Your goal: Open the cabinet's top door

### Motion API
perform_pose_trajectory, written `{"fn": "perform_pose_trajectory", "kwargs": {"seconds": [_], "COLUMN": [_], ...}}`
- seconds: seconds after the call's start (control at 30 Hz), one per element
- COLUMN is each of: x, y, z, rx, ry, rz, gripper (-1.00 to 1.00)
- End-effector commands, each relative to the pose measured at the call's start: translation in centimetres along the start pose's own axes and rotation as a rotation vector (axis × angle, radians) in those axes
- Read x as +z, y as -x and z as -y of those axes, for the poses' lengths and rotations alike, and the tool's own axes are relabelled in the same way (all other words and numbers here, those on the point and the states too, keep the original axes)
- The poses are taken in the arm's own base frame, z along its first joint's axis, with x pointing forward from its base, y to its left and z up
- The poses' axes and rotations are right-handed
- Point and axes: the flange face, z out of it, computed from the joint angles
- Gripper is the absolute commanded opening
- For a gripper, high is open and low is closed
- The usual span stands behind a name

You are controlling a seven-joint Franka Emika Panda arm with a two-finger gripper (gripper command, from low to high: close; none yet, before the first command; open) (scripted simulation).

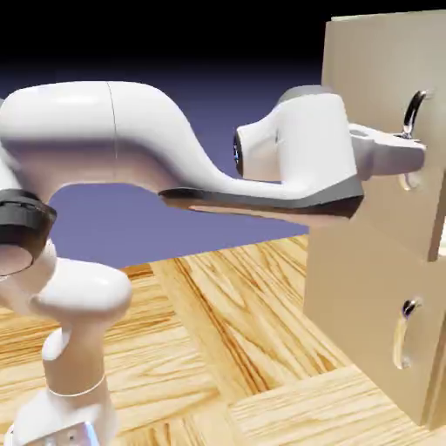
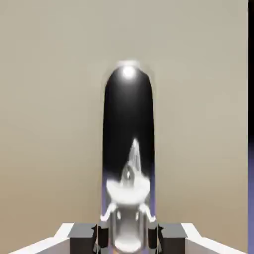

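Observation:
The beige cabinet (image 1: 366, 287) stands at the right of the exterior view. Its top door (image 1: 375, 70) is the taller upper panel and carries a curved silver bar handle (image 1: 415, 109). My gripper (image 1: 409, 150) reaches level across to that handle and is shut on its middle. In the hand view the mirror-bright handle (image 2: 128, 149) runs up from between my two dark fingertips (image 2: 85, 237), which press on it from both sides, with the door panel (image 2: 49, 99) filling the background. The door looks slightly ajar from the cabinet front.
Below the top door sits the shorter lower panel (image 1: 366, 322) with its own small silver handle (image 1: 406, 335). The cabinet rests on a wooden table (image 1: 226, 348). My white arm (image 1: 131, 139) spans the picture from the lower left.

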Motion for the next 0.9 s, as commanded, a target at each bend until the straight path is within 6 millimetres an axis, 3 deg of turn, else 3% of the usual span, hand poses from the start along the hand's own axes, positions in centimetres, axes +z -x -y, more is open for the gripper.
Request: {"fn": "perform_pose_trajectory", "kwargs": {"seconds": [0.0, 0.87], "x": [-0.5, -12.6], "y": [0.2, 5.4], "z": [0.1, 5.4], "rx": [0.001, 0.002], "ry": [0.010, 0.256], "rz": [-0.010, -0.256], "gripper": [-1.00, -1.00]}}
